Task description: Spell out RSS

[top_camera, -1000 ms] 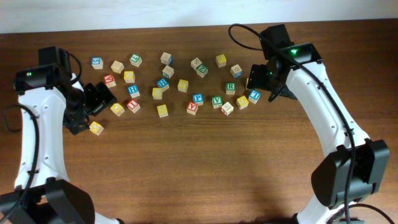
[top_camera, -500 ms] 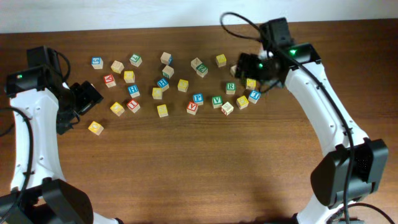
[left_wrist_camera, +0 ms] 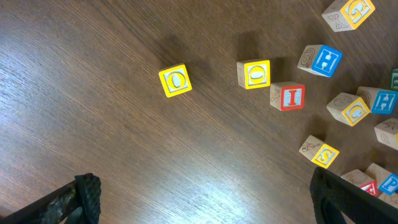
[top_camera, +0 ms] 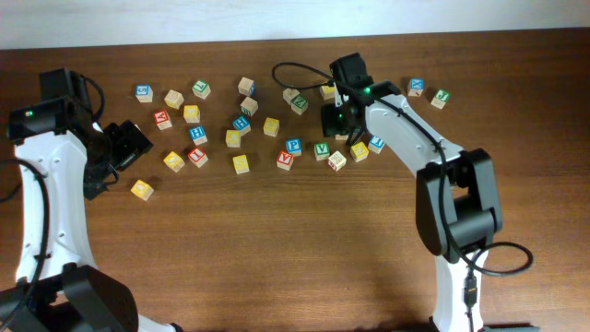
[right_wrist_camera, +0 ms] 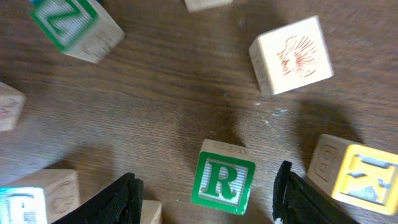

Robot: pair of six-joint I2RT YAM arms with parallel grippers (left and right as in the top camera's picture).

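The green R block (right_wrist_camera: 222,180) lies flat on the table directly between the open fingers of my right gripper (right_wrist_camera: 208,202), with a gap on each side. In the overhead view my right gripper (top_camera: 334,120) hangs over the block cluster and hides most of the R block. My left gripper (top_camera: 115,157) is open and empty, held high at the left end of the blocks (left_wrist_camera: 205,205). Under it lie a yellow O block (left_wrist_camera: 175,81), a second yellow block (left_wrist_camera: 254,73) and a red I block (left_wrist_camera: 288,96). I can pick out an S block.
Several letter blocks are scattered across the back half of the table. A green Z block (right_wrist_camera: 74,25), a plain picture block (right_wrist_camera: 291,55) and a yellow block (right_wrist_camera: 357,168) lie close round the R block. A blue block (top_camera: 416,87) and a green block (top_camera: 441,96) sit at the back right.
My right arm has swung left and come down over the R block, uncovering two blocks at the back right. My left arm drew back to the left, then held still.
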